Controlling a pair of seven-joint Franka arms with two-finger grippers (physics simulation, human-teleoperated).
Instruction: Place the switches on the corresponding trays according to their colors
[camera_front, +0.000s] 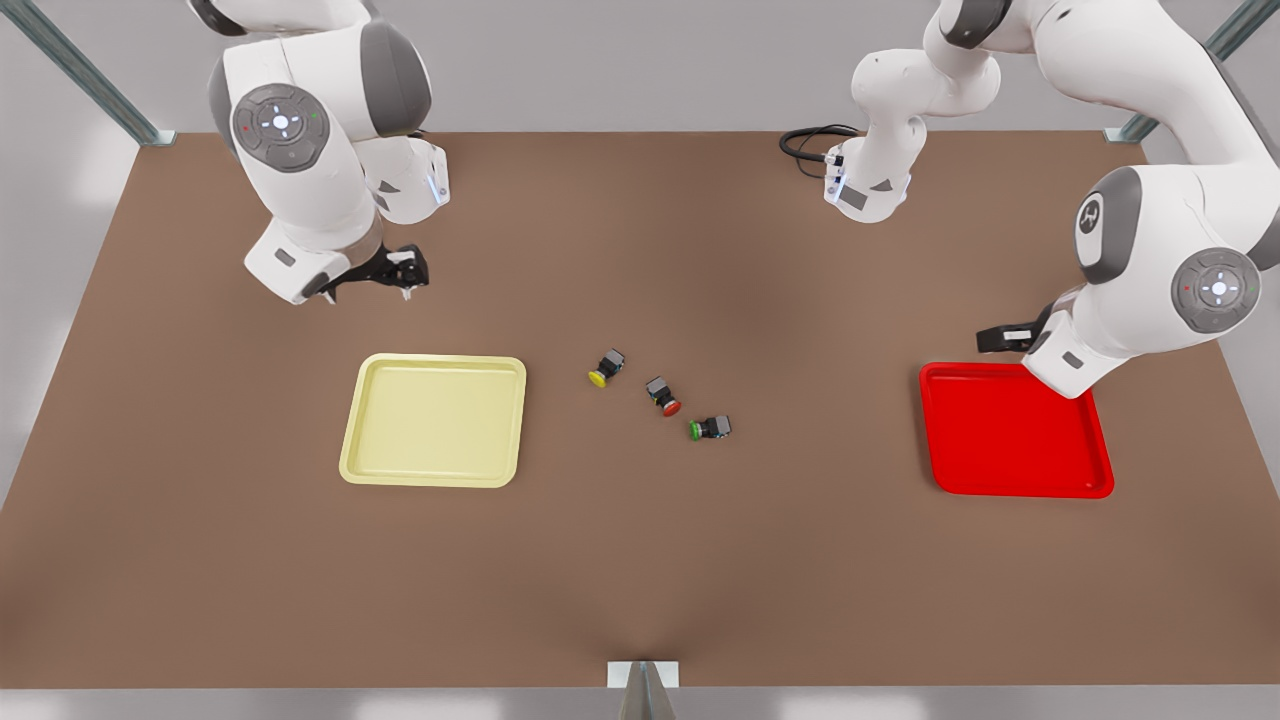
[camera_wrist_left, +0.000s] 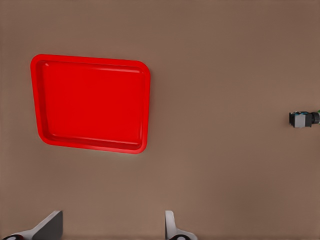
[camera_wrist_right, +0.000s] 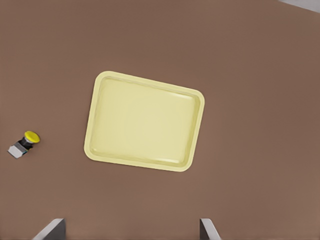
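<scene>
Brown flat surface (camera_front: 640, 560) carrying two shallow trays and three tiny push-button switches; pale yellow rounded-corner tray (camera_front: 434, 420) toward 9 o'clock of the front view, bright red rounded-corner tray (camera_front: 1012, 432) toward 3 o'clock, both bare inside. Between them, a slanted row of dark boxy switches lying on their sides: yellow-capped switch (camera_front: 606, 368) at 10 o'clock of the row's middle, red-capped switch (camera_front: 663, 396) in the middle, green-capped switch (camera_front: 710, 428) at 4 o'clock; each apart from the next, none touching a tray. Left hand (camera_front: 1003, 338) hovering at 12 o'clock of the red tray, just past its far rim, fingers (camera_wrist_left: 49, 226) spread wide, gripping nothing. Right hand (camera_front: 400, 272) hanging at 12 o'clock of the yellow tray, well apart from it, fingers (camera_wrist_right: 50, 229) likewise spread wide and holding nothing; yellow-capped switch seen off beside the yellow tray in its wrist view.
</scene>
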